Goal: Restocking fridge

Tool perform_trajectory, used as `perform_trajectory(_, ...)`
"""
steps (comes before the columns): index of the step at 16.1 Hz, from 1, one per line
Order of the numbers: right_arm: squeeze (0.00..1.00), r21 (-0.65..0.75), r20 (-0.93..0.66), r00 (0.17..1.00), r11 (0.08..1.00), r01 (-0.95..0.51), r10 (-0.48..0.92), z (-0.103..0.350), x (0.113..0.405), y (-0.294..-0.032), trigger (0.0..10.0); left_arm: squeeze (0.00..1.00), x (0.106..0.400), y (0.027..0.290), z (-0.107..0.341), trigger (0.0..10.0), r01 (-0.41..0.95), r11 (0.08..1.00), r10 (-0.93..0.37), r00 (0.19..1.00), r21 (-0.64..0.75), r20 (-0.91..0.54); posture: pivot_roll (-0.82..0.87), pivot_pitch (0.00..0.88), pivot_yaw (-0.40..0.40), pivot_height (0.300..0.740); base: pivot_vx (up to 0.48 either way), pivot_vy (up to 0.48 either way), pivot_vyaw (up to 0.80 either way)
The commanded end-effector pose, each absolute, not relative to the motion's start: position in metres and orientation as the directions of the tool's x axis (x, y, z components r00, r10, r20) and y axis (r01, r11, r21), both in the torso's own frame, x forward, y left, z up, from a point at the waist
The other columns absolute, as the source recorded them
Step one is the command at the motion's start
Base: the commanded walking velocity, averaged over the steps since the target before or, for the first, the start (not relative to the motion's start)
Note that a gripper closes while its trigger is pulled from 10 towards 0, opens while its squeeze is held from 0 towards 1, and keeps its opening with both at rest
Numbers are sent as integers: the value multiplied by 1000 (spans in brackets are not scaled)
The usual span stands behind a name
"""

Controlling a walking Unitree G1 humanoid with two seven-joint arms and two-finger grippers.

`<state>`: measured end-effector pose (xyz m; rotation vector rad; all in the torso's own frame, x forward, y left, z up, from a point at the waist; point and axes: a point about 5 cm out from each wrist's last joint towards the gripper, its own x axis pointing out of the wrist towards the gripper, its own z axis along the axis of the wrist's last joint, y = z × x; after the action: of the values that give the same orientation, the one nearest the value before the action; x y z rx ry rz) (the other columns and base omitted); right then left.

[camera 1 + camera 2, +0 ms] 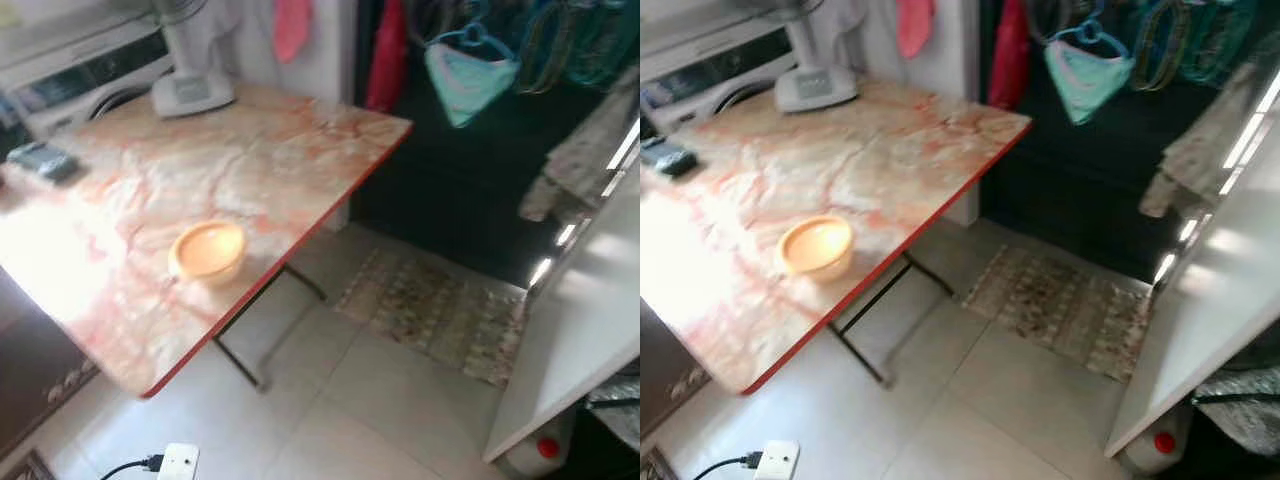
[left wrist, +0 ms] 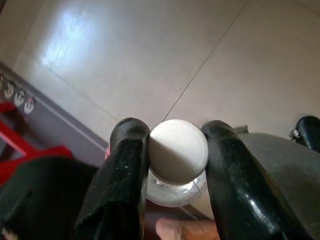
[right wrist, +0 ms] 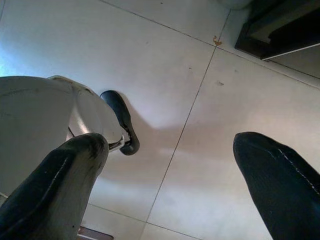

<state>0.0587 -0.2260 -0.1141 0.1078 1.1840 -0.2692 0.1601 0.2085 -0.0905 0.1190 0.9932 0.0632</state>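
- Left eye view shows one folding table [image 1: 150,200] with a marbled pink and cream top and a red edge, standing on a pale tiled floor [image 1: 340,420]; its dark metal legs show beneath the near edge.
- One white fridge door [image 1: 590,330] stands open at the right side, seen edge-on, with one red-capped jug [image 1: 545,450] on the floor just beside its lower corner.
- One patterned floor mat [image 1: 440,310] lies between the table and the fridge door.
- One white appliance [image 1: 80,65] stands behind the table's far left corner.
- One white fan base [image 1: 192,92] rests on the far end of the table.
- Several garments hang along the back: one pink cloth [image 1: 291,25], one red one [image 1: 388,55] and one teal piece on a hanger [image 1: 467,78].
- One orange bowl [image 1: 208,252] sits near the table's front edge; whether anything is in it cannot be told.
- One dark, flat object [image 1: 42,160] lies at the table's left side, too blurred to name.
- One white power strip [image 1: 178,462] with a black plug lies on the floor below the table.
- Left gripper [image 2: 176,150] is clenched on one small clear bottle [image 2: 177,186]; its white cap [image 2: 178,151] sits squeezed between the two black fingers [image 2: 127,165], above the floor tiles. The bottle's contents cannot be told.
- Right gripper [image 3: 170,165] hangs over bare tiles with its fingers [image 3: 70,170] spread wide, grasping nothing.
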Motion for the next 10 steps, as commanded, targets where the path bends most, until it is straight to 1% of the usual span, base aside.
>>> perform_trajectory(1,0,-45,-934,333,966,256,-131,-116,54,-220,10000,0,159,216,-90,10000,5,988,126,535,153,-835,-63,12,98,740,0,0,-750)
perform_trajectory(4,0,-45,-934,333,967,252,-131,-116,55,-220,10000,0,162,219,-88,10000,19,988,122,538,156,-834,-64,11,99,740,0,0,-750)
perform_trajectory(6,0,-44,-934,333,967,251,-129,-116,55,-220,10000,0,163,220,-87,10000,2,989,124,541,148,-832,-65,10,99,740,0,0,-750)
perform_trajectory(10,0,-46,-934,332,967,250,-130,-116,55,-221,10000,0,165,218,-87,10000,6,989,118,546,145,-830,-66,11,99,740,0,0,-750)
